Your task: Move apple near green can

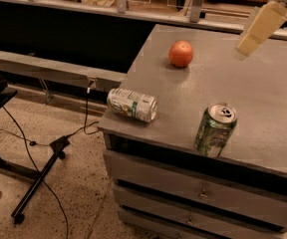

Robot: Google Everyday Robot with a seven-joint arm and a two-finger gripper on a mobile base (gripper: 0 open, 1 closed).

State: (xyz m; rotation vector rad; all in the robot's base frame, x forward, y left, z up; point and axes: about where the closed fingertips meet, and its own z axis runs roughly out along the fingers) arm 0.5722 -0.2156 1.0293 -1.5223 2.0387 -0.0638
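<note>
The apple (181, 53) is a round orange-red fruit sitting toward the far left part of the grey cabinet top (263, 98). The green can (215, 129) stands upright near the front edge, with a dark green mottled body and a silver top. It is well apart from the apple, nearer to me and to the right. My gripper (257, 30) hangs above the cabinet top at the upper right. It is cream-coloured, to the right of the apple and higher, and it touches nothing.
A mostly white can with green marks (132, 104) lies on its side at the front left corner of the cabinet top. Drawers (198, 193) run below the front edge. Cables and a stand leg (36, 183) lie on the floor at left. A shelf (108, 6) runs behind.
</note>
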